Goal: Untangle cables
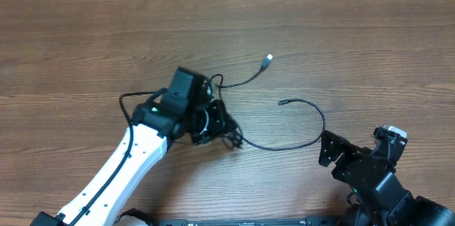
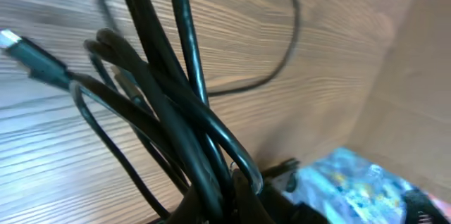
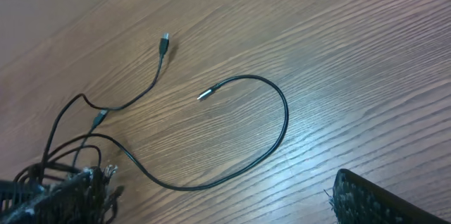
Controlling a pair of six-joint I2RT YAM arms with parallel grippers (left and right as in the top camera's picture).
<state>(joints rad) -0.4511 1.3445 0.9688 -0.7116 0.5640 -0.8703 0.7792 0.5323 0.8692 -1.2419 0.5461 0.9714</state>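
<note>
**Left gripper clenched on the knot, right one spread wide**

The cables (image 1: 229,136) lie near the middle of the table (image 1: 355,34), thin glossy black cords bunched in a tangle. The left gripper (image 1: 213,121) is clamped on that tangle; in its wrist view several strands run down between its fingers. One cord leaves the bunch toward the far edge and ends in a silvery-white plug (image 1: 269,59). Another sweeps out in a smooth open loop (image 1: 323,123) to the right, its small plug end lying flat on the wood. The right gripper (image 1: 357,148) sits just beside that loop, near the front edge, jaws released and holding nothing. Matte brown wood grain stretches from the cords to the far edge
</note>
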